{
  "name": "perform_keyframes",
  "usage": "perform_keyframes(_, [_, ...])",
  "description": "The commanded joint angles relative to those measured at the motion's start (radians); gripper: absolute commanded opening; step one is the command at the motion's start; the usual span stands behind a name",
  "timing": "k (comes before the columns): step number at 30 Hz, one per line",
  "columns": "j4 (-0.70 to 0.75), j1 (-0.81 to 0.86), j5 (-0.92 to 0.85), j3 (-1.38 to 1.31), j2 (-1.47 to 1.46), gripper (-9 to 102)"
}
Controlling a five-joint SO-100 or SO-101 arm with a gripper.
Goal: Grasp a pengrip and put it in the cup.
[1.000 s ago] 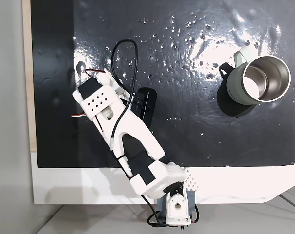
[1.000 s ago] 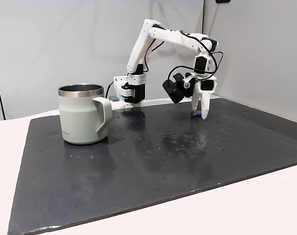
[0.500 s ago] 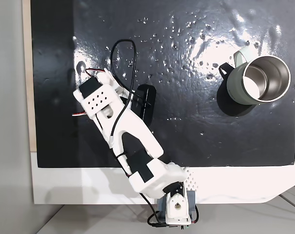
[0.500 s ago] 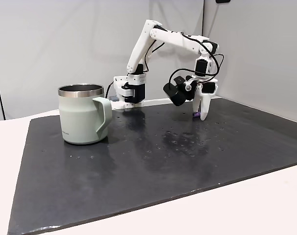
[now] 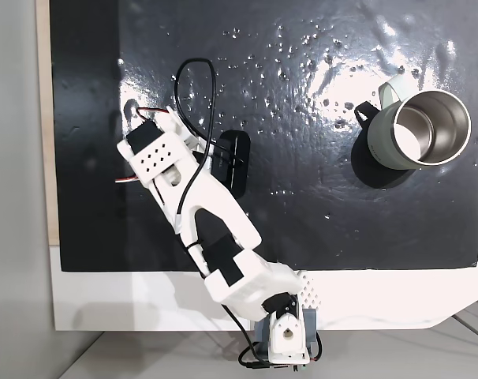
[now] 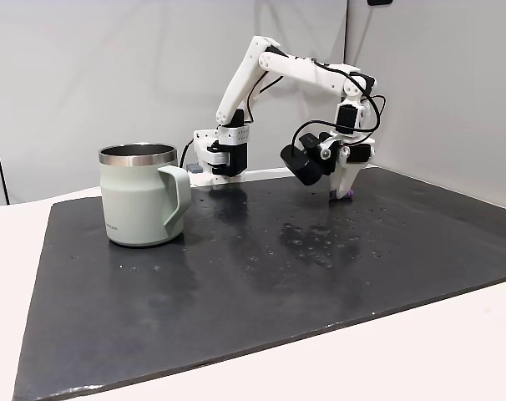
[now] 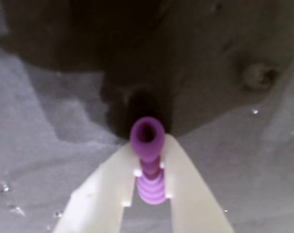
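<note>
1. On my wrist view the gripper (image 7: 148,167) was clamped on the pengrip (image 7: 148,160), a ribbed purple rubber tube pinched between smooth cream plastic fingers (image 7: 108,194).
2. I saw the tips sitting low at the glossy, dimpled black mat (image 6: 261,284).
3. The round steel cup (image 6: 142,195), shiny-rimmed, matte grey-green, stood well apart.

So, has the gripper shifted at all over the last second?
Yes. In a fixed view the gripper, shut on the pengrip, sits slightly lower on the mat and farther from the cup; its jaws have closed.
</note>
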Motion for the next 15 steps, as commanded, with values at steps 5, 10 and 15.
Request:
perform_keyframes(5, [0.167,0.005,-0.055,-0.313,0.075,0])
perform_keyframes(10, [0.160,0.006,-0.121,-0.310,0.213,0])
perform_keyframes(15, [0.207,0.052,-0.196,-0.285,0.304,0])
